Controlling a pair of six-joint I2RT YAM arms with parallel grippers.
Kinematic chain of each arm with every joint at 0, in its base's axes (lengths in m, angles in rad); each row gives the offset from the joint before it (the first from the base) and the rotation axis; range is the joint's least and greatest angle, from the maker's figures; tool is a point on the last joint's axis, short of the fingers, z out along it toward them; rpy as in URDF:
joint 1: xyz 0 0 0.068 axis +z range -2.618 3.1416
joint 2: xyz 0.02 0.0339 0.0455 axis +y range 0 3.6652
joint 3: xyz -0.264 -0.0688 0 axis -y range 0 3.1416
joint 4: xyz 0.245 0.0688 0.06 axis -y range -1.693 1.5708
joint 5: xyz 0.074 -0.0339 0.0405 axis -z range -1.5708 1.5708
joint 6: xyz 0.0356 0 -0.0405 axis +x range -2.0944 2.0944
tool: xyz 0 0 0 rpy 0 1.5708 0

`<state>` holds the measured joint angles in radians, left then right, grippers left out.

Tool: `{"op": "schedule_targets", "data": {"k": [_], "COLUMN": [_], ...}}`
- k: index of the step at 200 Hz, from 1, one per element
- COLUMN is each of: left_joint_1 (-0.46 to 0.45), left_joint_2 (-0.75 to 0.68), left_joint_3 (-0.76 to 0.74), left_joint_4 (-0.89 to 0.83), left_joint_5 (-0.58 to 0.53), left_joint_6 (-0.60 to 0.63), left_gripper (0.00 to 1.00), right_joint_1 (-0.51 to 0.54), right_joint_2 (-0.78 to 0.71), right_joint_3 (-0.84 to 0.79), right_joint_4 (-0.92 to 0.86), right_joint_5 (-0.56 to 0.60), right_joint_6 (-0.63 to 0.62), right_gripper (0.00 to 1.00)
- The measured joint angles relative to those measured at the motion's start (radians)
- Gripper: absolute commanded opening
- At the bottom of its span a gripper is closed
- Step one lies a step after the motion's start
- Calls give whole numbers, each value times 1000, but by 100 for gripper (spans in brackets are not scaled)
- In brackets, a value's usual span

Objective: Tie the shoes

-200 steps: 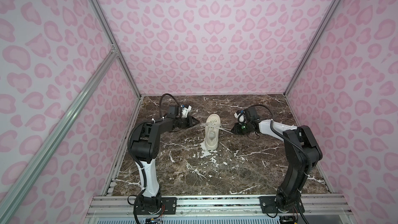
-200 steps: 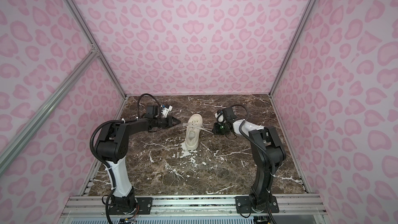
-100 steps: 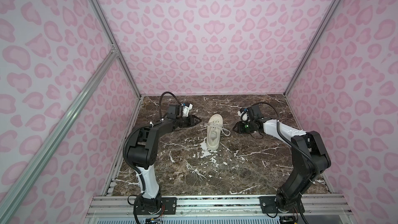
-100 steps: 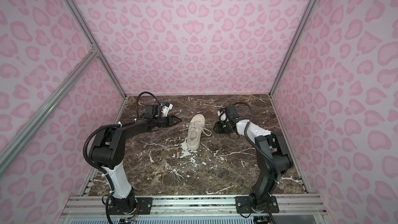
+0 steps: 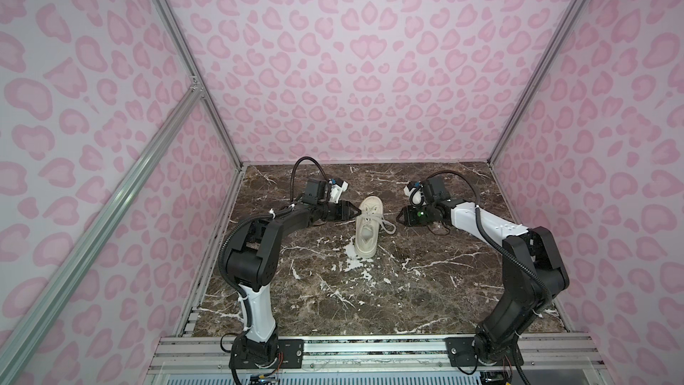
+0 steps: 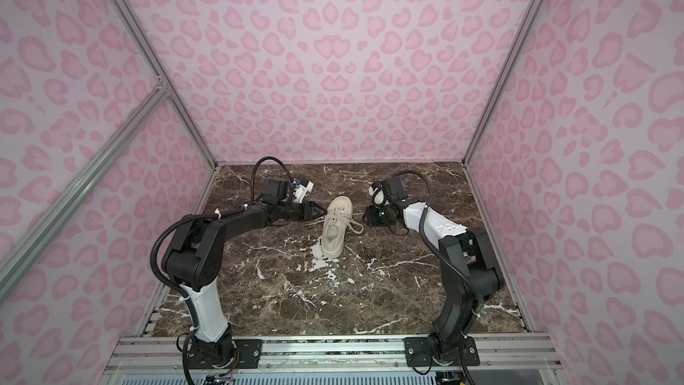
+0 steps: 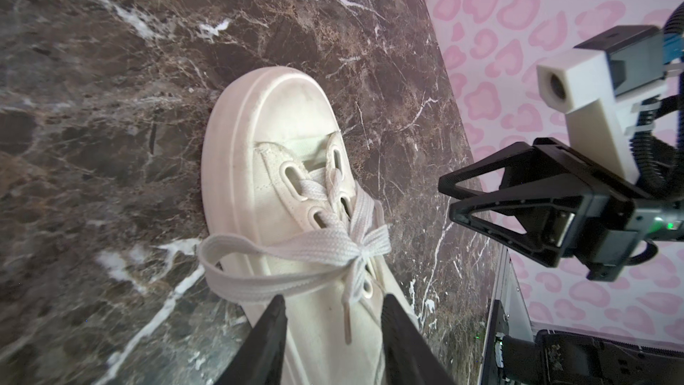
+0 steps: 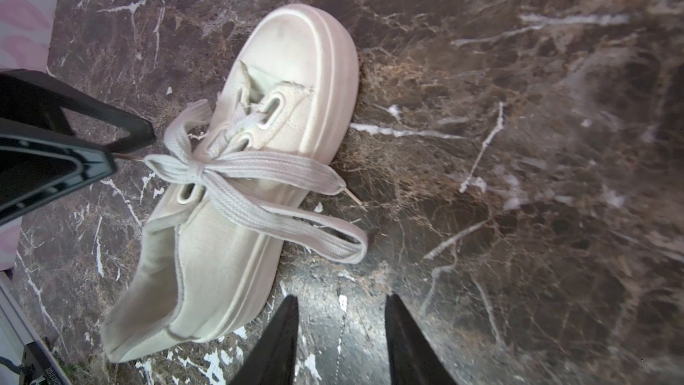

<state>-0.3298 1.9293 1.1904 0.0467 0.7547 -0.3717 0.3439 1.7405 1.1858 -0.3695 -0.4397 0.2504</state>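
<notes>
laces (image 7: 333,250) lay slack in a tied bow; a second earlier both pincers had been pulling them taut. now left gripper (image 5: 357,212) and right gripper (image 5: 399,216) stood parted and empty, flanking the shoe (image 5: 366,231). tying looked finished. shoe sat mid-back on the marble table (image 5: 370,301), long axis front-to-back, toe toward the back wall.

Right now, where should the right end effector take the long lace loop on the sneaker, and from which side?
Probably the long lace loop at its outer bend, hanging past the sole, clear of the knot. Come from the right arm's side: the bend faces the open right end effector; the sneaker blocks the other side.
</notes>
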Motion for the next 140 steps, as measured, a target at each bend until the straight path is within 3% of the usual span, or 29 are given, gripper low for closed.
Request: {"op": "schedule_targets", "data": {"k": [9, 75, 140], "left_joint_1": [-5, -6, -6], "left_joint_2": [3, 6, 11], "left_joint_3": [2, 2, 3], "left_joint_4": [0, 4, 6], "left_joint_5": [0, 16, 24], "left_joint_6": [0, -2, -2], "left_gripper": [38, 7, 4], "right_joint_1": [12, 81, 150], "right_joint_2": [13, 113, 201], "right_joint_3": [13, 141, 269], "right_joint_4": [1, 6, -5], "right_joint_5": [-3, -10, 3], "right_joint_6": [0, 19, 36], "right_gripper": [40, 36, 23]}}
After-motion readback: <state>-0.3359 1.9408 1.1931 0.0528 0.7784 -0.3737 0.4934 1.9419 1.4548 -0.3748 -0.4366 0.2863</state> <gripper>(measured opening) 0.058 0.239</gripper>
